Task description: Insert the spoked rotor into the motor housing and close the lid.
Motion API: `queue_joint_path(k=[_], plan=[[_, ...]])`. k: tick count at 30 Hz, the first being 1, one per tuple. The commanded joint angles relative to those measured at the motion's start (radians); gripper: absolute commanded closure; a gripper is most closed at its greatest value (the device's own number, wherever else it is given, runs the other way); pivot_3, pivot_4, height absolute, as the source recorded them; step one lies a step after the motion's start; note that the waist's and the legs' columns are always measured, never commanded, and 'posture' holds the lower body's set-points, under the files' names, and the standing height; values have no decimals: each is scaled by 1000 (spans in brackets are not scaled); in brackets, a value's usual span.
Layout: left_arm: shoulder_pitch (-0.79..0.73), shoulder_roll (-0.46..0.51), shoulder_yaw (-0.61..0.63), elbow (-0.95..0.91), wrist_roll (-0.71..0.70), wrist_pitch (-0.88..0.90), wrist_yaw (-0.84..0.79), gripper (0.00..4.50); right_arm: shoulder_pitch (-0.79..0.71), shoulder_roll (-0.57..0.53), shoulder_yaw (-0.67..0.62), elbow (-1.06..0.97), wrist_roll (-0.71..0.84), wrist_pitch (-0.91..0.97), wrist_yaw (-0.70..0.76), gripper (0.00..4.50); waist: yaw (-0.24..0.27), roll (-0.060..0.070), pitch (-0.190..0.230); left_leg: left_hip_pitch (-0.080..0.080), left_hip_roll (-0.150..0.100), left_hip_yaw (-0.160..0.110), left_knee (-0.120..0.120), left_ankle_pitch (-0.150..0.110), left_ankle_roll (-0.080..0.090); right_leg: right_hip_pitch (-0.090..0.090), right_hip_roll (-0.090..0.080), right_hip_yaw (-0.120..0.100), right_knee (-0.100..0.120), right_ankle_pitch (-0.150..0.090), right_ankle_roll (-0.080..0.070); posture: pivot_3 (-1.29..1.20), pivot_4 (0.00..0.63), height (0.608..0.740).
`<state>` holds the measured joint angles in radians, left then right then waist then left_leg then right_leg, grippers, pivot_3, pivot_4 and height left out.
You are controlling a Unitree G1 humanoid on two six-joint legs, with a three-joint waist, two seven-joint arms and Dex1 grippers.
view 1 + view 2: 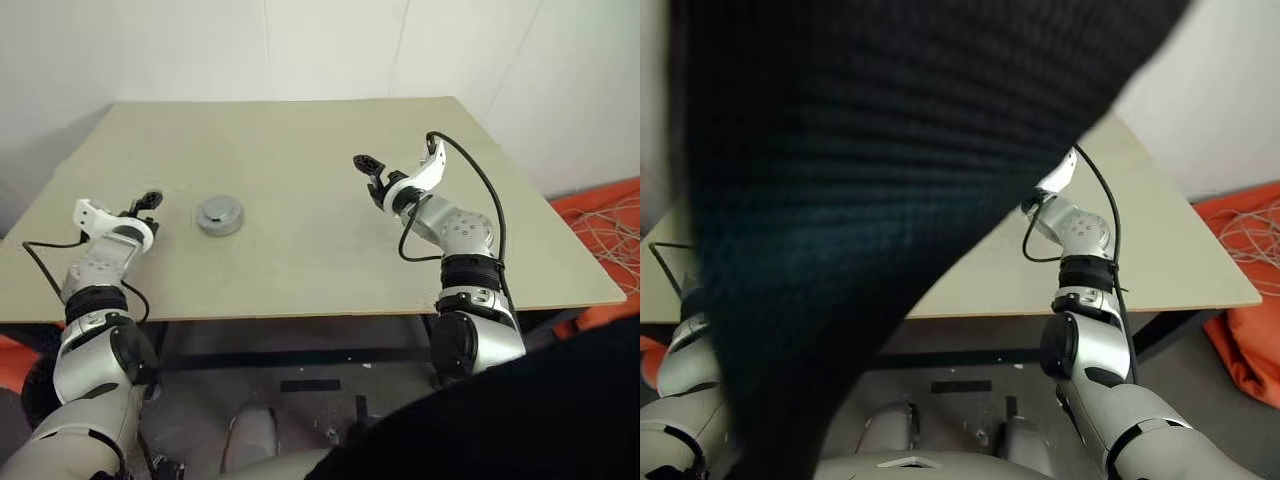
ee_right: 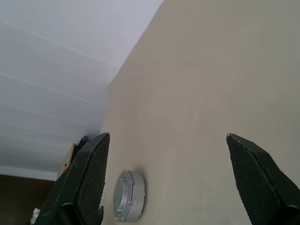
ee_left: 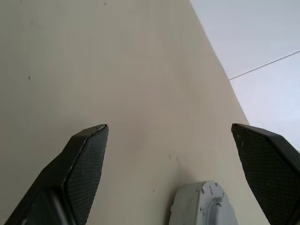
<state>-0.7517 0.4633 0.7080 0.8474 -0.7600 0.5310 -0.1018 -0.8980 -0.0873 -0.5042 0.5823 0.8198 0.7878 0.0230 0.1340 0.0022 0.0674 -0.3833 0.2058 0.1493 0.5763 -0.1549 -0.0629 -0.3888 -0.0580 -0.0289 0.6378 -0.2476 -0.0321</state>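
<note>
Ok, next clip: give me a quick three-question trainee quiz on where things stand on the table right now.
1. True or false: the left claw is clamped on the round silver assembly.
2. Which claw is nearer the assembly? A) left B) right
3. Fill in: both claws are ____ and hold nothing.

Key:
1. False. The left claw hangs open beside the assembly, apart from it, over the bare table.
2. A. The right claw hovers well off to the other side.
3. open. The assembly looks like a closed metal puck; no separate spoked wheel or copper windings can be made out.
</note>
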Motion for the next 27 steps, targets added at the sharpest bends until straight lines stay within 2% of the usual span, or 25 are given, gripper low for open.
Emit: queue_joint_path(k=[1,9,12,15,17,22,27], plan=[[-10,-9,-68,-107,11,50,-74,35,-26,-16,20,-10,-25,-23,27,0,13,0,0,0,0,0,0,0,0,0,0,0,0,0,0,0,0,740],[69,-127,-303,-422,15,166,-281,35,24,-53,104,-106,-99,-26,102,0,19,-1,0,0,0,1,1,1,-1,1,-2,0,0,0,0,0,0,740],[87,-148,-364,-490,12,201,-339,639,55,-63,142,-150,-127,-25,127,594,16,-1,0,-1,0,1,1,1,-1,0,0,0,0,1,1,0,0,740],[97,-152,-408,-529,16,222,-387,1572,83,-67,173,-195,-148,-25,149,1600,12,-1,0,-1,0,1,1,1,-1,-1,1,0,1,0,1,0,0,740],[113,-143,-456,-571,40,220,-427,2230,126,-90,249,-264,-200,-50,207,2283,11,-1,0,-1,0,2,1,1,-1,-1,1,0,1,0,0,0,0,740],[190,-113,-576,-662,182,36,-531,2230,308,-184,467,-460,-396,-257,365,2283,17,-1,0,-1,0,1,1,0,0,0,1,0,-1,0,1,0,0,740],[310,-40,-667,-720,321,-160,-651,2230,479,-280,537,-538,-488,-449,529,2283,17,-1,0,-1,0,1,0,0,1,1,0,0,-3,-1,2,0,0,740]])
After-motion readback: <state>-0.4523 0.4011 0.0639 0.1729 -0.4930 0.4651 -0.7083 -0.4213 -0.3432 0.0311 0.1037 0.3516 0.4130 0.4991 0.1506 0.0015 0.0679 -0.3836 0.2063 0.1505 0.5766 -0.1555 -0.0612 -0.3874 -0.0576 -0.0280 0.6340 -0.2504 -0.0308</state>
